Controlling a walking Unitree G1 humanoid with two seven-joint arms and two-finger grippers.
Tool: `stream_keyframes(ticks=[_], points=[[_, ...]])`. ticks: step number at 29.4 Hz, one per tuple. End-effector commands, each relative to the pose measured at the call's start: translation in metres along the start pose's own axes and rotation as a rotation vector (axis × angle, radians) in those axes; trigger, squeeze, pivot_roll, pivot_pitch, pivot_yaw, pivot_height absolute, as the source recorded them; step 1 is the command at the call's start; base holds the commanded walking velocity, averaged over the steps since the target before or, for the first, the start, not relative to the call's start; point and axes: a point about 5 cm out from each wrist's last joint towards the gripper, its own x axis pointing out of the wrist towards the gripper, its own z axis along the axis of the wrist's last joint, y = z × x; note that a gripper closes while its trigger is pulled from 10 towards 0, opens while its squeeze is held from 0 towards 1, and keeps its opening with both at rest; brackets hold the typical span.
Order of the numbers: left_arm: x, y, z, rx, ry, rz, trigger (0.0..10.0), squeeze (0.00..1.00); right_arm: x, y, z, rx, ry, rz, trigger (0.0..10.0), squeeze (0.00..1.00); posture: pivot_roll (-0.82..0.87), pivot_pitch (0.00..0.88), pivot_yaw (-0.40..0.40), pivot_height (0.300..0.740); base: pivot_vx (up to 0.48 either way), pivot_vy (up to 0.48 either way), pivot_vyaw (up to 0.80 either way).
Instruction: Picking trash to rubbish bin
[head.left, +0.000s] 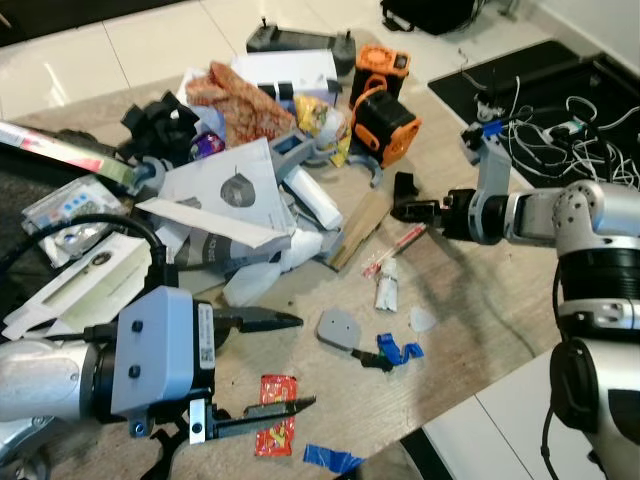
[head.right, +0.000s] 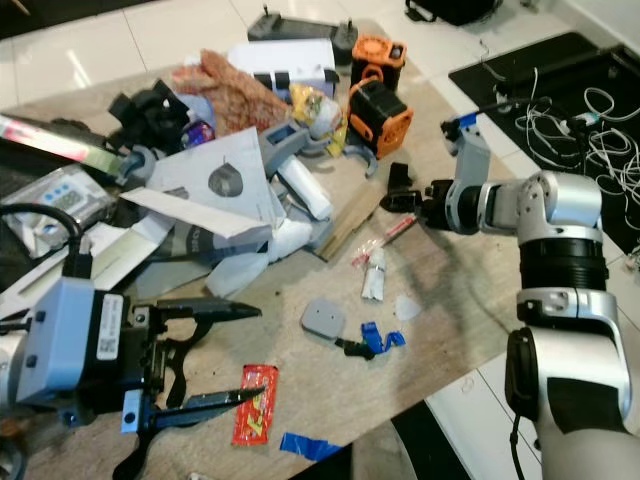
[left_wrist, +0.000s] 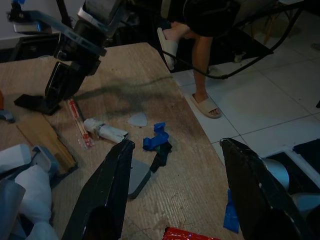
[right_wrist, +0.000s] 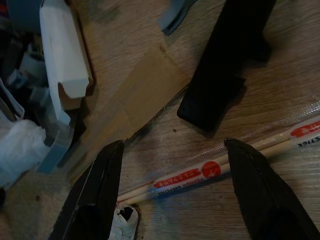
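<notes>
Wooden table (head.left: 470, 330) w/ a big heap of clutter toward its far side. Right gripper (right_wrist: 170, 185) hangs low over the wrapped chopsticks (right_wrist: 200, 172), jaws wide, fingers spaced along the length of the packet, not touching it. Packet lies near the table's right edge, just beside a black block (right_wrist: 220, 85) and a cardboard strip (right_wrist: 135, 105). Left gripper (head.left: 285, 362) sits at the near edge, jaws wide, nothing held, above a red snack wrapper (head.left: 276, 412). Blue tape bits (head.left: 398, 350) and a grey flat piece (head.left: 338, 328) lie between the two. A person's legs in sandals (left_wrist: 200, 75) stand on the tiled floor by the table.
</notes>
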Motion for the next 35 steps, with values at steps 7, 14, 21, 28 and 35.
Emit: stream_keyframes(ticks=[7, 14, 21, 28, 35], points=[[0.006, -0.006, 0.001, -0.023, -0.001, -0.031, 10.0, 0.00, -0.023, -0.008, 0.016, -0.110, -0.005, -0.060, 10.0, 0.00, -0.12, 0.238, -0.033, 0.740, 0.000, 0.000, 0.00], [0.009, -0.006, 0.000, -0.027, -0.007, -0.026, 10.0, 0.00, -0.041, -0.001, 0.035, -0.479, -0.103, 0.089, 10.0, 0.00, -0.13, 0.231, -0.036, 0.740, 0.000, 0.000, 0.00], [0.010, -0.006, 0.000, -0.028, -0.008, -0.024, 10.0, 0.00, -0.047, -0.028, 0.023, -0.752, 0.057, 0.025, 10.0, 0.00, -0.12, 0.229, -0.038, 0.740, 0.000, 0.000, 0.00], [0.012, -0.008, 0.001, -0.034, -0.011, -0.023, 10.0, 0.00, -0.050, -0.027, 0.011, -0.788, 0.163, 0.151, 10.0, 0.00, -0.11, 0.225, -0.032, 0.740, 0.000, 0.000, 0.00], [0.011, -0.007, 0.001, -0.035, -0.009, -0.023, 10.0, 0.00, -0.068, -0.041, 0.011, -1.024, 0.274, 0.182, 10.0, 0.00, -0.11, 0.226, -0.026, 0.740, 0.000, 0.000, 0.00]])
